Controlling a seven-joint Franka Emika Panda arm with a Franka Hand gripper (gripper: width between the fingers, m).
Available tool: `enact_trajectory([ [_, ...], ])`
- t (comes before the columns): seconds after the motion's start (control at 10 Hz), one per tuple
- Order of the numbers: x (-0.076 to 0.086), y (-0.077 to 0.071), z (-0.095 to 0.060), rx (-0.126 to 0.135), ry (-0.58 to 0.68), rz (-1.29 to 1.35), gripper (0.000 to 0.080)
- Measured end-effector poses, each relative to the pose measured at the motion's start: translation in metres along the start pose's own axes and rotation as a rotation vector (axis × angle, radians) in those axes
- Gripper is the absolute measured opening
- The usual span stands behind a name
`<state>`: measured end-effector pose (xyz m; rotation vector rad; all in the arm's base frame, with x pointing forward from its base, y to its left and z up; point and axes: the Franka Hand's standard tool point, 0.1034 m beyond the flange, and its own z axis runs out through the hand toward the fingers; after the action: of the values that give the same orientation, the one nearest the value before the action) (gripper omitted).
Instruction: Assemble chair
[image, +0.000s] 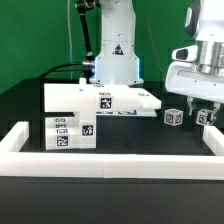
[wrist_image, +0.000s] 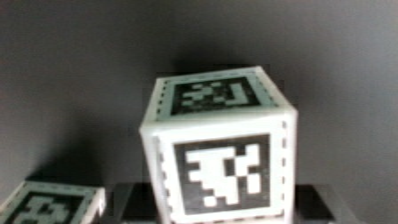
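Gripper (image: 205, 110) is down at the exterior view's right, jaws closed on the small matte white tagged leg block (image: 207, 119), which stands upright on the black tabletop (image: 150, 140). In the wrist view the leg block (wrist_image: 217, 150) sits centred, with its tagged face and top showing (the fingertips barely show there, so we can't tell grip depth). A second small white tagged block (image: 174, 117) stands near it but apart, toward the exterior view's left. The large flat white tagged seat panel (image: 100, 100) lies further left, with the stacked white tagged bars (image: 68, 133) in front of it. A long plain white border rail (image: 110, 160) runs along the front.

Risks, as we judge them:
- The grip looks high on the leg block, so it may pivot or slip on the lift.
- A tilted leg block would then meet the seat panel crooked.
- Low sideways travel toward the panel could knock the second block over, so it should lift clear first.
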<state>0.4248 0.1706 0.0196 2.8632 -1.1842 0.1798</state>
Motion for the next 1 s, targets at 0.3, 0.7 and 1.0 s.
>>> enact_trajectory([
  [0.3, 0.016, -0.004, -0.027, 0.036, -0.037, 0.022, 0.0287],
  [0.7, 0.055, -0.007, -0.084, 0.107, -0.106, 0.030, 0.0288],
  [1.0, 0.065, -0.004, -0.087, 0.114, -0.095, 0.042, 0.0289],
])
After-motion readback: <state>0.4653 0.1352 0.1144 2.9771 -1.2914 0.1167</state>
